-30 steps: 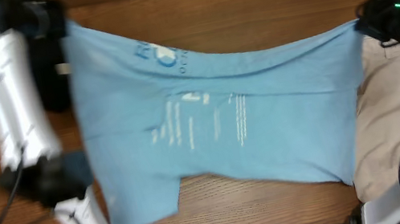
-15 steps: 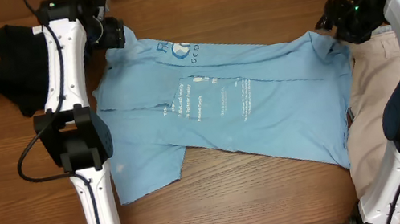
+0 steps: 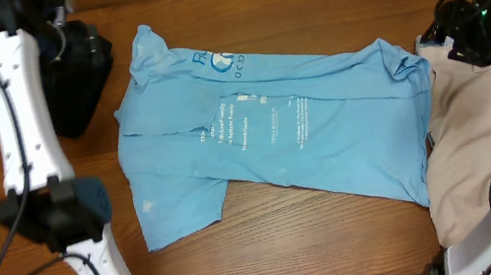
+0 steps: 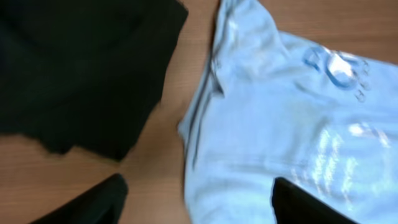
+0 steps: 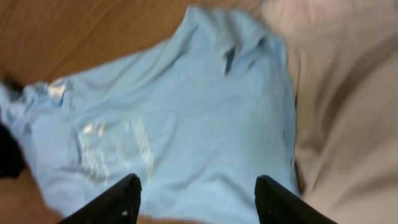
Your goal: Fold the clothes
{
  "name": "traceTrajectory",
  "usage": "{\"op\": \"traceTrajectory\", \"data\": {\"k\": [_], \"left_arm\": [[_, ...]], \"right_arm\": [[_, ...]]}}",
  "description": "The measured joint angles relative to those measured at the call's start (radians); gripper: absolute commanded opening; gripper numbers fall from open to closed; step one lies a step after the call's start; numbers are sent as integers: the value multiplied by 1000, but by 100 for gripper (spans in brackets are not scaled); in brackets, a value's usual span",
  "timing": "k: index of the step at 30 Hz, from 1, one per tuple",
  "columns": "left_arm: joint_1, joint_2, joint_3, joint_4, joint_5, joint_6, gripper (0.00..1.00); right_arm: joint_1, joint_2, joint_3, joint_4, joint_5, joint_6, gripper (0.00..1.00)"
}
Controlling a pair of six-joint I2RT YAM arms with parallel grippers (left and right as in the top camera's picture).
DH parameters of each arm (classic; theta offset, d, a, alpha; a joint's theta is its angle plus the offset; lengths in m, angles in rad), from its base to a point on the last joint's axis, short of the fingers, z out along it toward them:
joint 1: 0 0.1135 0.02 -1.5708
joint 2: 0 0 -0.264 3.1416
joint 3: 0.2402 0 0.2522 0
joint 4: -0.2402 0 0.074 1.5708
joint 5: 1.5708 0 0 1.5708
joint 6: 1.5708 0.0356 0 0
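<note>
Overhead cam is looking straight down from up high, taking in the whole bench (image 3: pixel 343 241) plus both my arms. My left wrist cam is hanging in close and pointing down past my left pincer (image 4: pixel 198 182), its fingers poking in along the bottom edge. It's catching the black garment (image 4: pixel 81 68) and the logo end of the blue T-shirt (image 4: pixel 280 124). My right wrist cam is sitting close too, looking past my right pincer (image 5: pixel 196 180) across the blue T-shirt from the beige shorts (image 5: pixel 336 93) side. All three views are sharing that T-shirt.
</note>
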State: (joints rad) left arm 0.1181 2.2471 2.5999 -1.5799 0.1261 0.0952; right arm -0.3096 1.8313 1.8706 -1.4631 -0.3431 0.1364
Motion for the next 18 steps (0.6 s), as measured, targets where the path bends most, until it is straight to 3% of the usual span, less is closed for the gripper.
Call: {"op": "traceTrajectory", "data": {"k": [2, 5, 8, 11, 14, 18], "left_arm": [[0, -33, 14, -71, 6, -5, 68], [-7, -40, -5, -103, 30, -22, 72], [-11, -25, -130, -90, 61, -35, 70], [-15, 2, -307, -22, 82, -41, 63], [-25, 32, -477, 92, 108, -40, 47], [-47, 49, -645, 269, 138, -38, 13]], "right_arm": [[23, -40, 8, -84, 1, -2, 65], [56, -57, -2, -144, 3, -2, 64], [89, -56, -82, -127, 3, -3, 59], [116, -50, -214, -73, 5, -5, 55], [132, -38, -318, 4, 7, -2, 55], [134, -30, -385, 74, 9, 6, 55]]}}
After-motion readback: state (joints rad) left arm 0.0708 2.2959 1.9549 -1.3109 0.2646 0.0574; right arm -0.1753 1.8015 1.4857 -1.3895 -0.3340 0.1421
